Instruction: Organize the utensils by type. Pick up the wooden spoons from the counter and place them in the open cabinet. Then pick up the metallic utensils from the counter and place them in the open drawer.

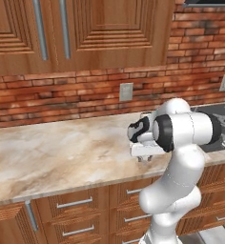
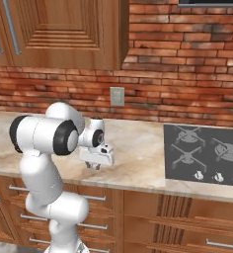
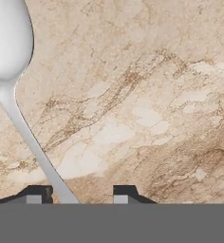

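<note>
Spoon: grey metal spoon (image 3: pixel 19 109) on the counter (image 3: pixel 147 104) — bowl toward upper left of hand view, handle slanting down to lower right.
Gripper: gripper (image 3: pixel 80 194) low over counter, jaws apart — handle end runs between the fingertips, nothing gripped.

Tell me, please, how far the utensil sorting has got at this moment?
Nothing looks finished: the pictures show no spoon stowed in a cabinet or drawer. In hand: the gripper is down at the counter, a grey metal spoon lying there with its handle running between the two fingertips. The jaws stand apart and it is not lifted. Left: closing on it, carrying it to the drawer, and whatever other utensils remain.
</note>
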Tool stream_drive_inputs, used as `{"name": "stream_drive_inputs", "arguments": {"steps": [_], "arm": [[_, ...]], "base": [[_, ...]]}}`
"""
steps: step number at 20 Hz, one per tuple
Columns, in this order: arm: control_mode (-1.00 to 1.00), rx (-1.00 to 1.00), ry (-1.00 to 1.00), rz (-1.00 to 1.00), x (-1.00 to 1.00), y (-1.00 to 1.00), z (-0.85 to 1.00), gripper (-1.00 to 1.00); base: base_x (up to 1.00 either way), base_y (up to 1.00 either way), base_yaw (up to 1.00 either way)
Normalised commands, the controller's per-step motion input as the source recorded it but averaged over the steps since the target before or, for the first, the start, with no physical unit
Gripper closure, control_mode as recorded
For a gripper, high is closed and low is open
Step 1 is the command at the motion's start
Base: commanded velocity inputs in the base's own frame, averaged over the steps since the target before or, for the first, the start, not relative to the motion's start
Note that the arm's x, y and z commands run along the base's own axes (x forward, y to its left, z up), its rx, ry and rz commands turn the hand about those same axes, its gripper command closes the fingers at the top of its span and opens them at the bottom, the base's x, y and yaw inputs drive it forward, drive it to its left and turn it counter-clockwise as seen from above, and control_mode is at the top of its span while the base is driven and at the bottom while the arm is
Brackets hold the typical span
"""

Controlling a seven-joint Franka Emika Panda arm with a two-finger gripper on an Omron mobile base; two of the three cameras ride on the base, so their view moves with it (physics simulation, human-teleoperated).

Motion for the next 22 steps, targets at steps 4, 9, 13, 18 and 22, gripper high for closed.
{"name": "stream_drive_inputs", "arguments": {"steps": [4,9,13,18,22], "arm": [[-1.0,-0.17,-0.68,0.0,-0.53,0.0,-0.99,1.0],[-1.0,-0.02,-0.33,0.0,-0.27,0.01,-0.61,1.0],[-1.0,0.06,-0.06,0.0,0.0,-0.19,-0.41,1.0],[-1.0,0.08,-0.11,0.0,-0.04,-0.15,-0.33,1.0],[-1.0,0.12,-0.05,0.02,-0.02,-0.19,-0.21,1.0]], "base": [[0.0,0.0,0.0],[0.0,0.0,0.0],[0.0,0.0,0.0],[0.0,0.0,0.0],[0.0,0.0,0.0]]}}
